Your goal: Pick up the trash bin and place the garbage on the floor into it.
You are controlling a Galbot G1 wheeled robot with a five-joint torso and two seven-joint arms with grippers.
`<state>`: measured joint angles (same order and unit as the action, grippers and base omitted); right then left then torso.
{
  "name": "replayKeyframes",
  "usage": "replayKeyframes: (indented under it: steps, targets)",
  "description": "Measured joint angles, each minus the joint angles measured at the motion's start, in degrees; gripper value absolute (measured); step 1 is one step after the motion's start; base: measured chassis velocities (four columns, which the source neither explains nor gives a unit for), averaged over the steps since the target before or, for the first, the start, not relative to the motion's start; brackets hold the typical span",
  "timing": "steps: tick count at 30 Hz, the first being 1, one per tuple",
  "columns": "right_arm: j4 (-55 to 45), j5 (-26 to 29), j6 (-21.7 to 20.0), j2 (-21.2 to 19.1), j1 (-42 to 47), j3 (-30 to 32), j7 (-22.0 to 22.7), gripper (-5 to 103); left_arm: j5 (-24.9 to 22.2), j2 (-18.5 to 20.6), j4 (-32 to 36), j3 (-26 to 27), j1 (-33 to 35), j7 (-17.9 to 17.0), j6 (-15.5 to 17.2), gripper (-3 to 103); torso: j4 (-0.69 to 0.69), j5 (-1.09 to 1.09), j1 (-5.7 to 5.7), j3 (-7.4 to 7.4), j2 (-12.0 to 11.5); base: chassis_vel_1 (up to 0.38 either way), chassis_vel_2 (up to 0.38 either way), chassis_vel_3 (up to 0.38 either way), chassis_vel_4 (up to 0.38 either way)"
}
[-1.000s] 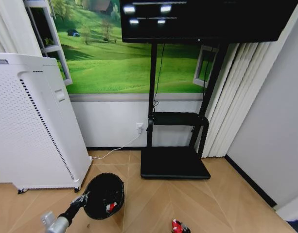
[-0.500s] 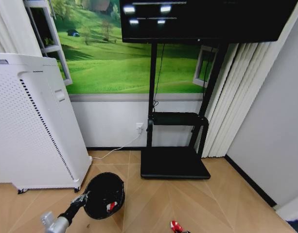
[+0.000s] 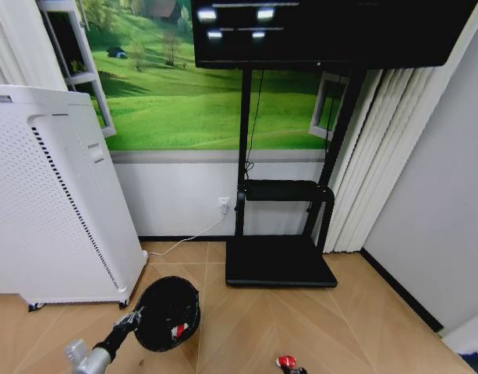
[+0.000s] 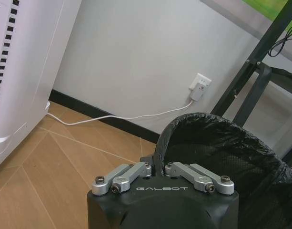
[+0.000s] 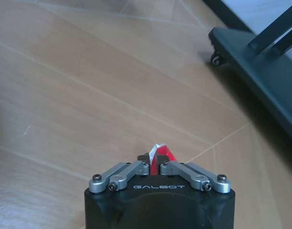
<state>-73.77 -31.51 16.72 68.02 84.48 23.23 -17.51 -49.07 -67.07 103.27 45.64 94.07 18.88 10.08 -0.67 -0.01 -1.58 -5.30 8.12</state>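
The trash bin, round and black with a bag liner, stands on the floor in front of the white appliance. My left gripper is shut on its near rim; in the left wrist view the left gripper pinches the edge of the trash bin. A red-and-white scrap lies inside the bin. My right gripper is shut on a small red-and-white piece of garbage, held just above the floor. The same piece of garbage sits at the head view's lower edge, right of the bin.
A tall white perforated appliance stands left of the bin. The black TV stand's base lies behind it; its wheeled edge is close to my right gripper. A white cable runs from a wall socket along the skirting.
The red piece at the head view's lower edge has shifted slightly. The bin and my left arm have stayed where they were.
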Motion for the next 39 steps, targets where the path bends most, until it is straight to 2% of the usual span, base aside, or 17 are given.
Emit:
replayKeyframes:
  steps: [1, 3, 4, 8, 11, 14, 17, 20, 23, 25, 34, 36, 37, 39]
  targets:
    - [0.0, 0.0, 0.0, 0.0, 0.0, 0.0, 0.0, 9, 0.0, 0.0, 0.0, 0.0, 0.0, 0.0, 0.0, 7, 0.00, 0.00, 0.00, 0.00, 0.0, 0.000, 0.000, 0.000, 0.000]
    - [-1.5, 0.6, 0.1, -0.4, 0.4, 0.3, -0.2, 20, 0.0, 0.0, -0.1, -0.2, -0.2, 0.0, 0.0, 7, -0.01, 0.00, 0.00, 0.00, 0.0, 0.000, 0.000, 0.000, 0.000]
    - [-1.5, 0.6, 0.1, -0.4, 0.4, 0.3, -0.2, 20, 0.0, 0.0, -0.1, -0.2, -0.2, 0.0, 0.0, 7, -0.01, 0.00, 0.00, 0.00, 0.0, 0.000, 0.000, 0.000, 0.000]
    - [-3.4, 1.1, -0.1, -0.8, 0.6, 0.5, -0.8, 41, 0.0, 0.1, -0.1, -0.5, -0.4, 0.0, 0.0, 7, -0.01, 0.00, 0.00, 0.00, 0.0, 0.000, 0.000, 0.000, 0.000]
    - [-3.4, 1.1, -0.2, -0.8, 0.5, 0.4, -0.8, 47, 0.0, 0.1, -0.1, -0.5, -0.4, 0.0, 0.0, 7, -0.01, 0.00, 0.00, 0.00, 0.0, 0.000, 0.000, 0.000, 0.000]
    - [-1.3, 0.0, -0.5, -0.1, -0.8, -0.7, -1.0, 63, 0.0, 0.0, -0.1, -0.1, -0.2, 0.0, 0.0, 7, 0.00, 0.01, 0.00, 0.00, 0.0, 0.000, 0.000, 0.000, 0.000]
    - [-0.4, -0.2, -0.6, 0.0, -1.3, -1.0, -1.0, 69, -0.1, 0.1, -0.1, 0.2, 0.0, 0.1, 0.0, 7, -0.01, 0.02, 0.00, 0.00, 0.0, 0.000, 0.000, 0.000, 0.000]
    - [1.7, -0.7, -0.8, 0.4, -2.4, -1.6, -0.8, 85, -0.4, 0.1, -0.2, 0.6, 0.3, 0.3, 0.0, 7, 0.00, 0.02, 0.00, 0.01, 0.0, 0.000, 0.000, 0.000, 0.000]
    - [2.7, -1.3, -0.8, 0.5, -2.9, -1.8, -0.3, 90, -0.4, 0.0, -0.2, 0.6, 0.4, 0.4, 0.0, 7, 0.00, 0.02, 0.00, 0.00, 0.0, 0.000, 0.000, 0.000, 0.000]
    - [3.7, -1.7, -1.0, 0.3, -3.4, -1.9, 0.2, 98, -0.5, -0.2, -0.2, 0.6, 0.4, 0.4, 0.0, 7, 0.00, 0.01, 0.00, 0.00, 0.0, 0.000, 0.000, 0.000, 0.000]
    - [4.6, -1.8, -1.6, -0.1, -3.7, -1.6, 1.1, 102, -0.5, -0.4, -0.3, 0.2, 0.1, 0.4, 0.0, 7, -0.01, 0.00, 0.00, 0.00, 0.0, 0.000, 0.000, 0.000, 0.000]
    - [5.2, -1.8, -1.9, -0.1, -3.9, -1.5, 1.4, 95, -0.4, -0.4, -0.3, 0.1, 0.1, 0.4, 0.0, 7, -0.01, 0.01, 0.00, 0.00, 0.0, 0.000, 0.000, 0.000, 0.000]
    - [5.2, -1.8, -1.9, -0.1, -3.9, -1.5, 1.4, 95, -0.4, -0.4, -0.3, 0.1, 0.1, 0.4, 0.0, 7, -0.01, 0.01, 0.00, 0.00, 0.0, 0.000, 0.000, 0.000, 0.000]
    - [6.3, -2.5, -3.1, 0.2, -4.2, -2.0, 2.4, 85, -0.5, -0.4, 0.0, 0.1, 0.1, 0.4, -0.1, 7, -0.01, 0.01, 0.00, 0.00, 0.0, 0.000, 0.000, 0.000, 0.000]
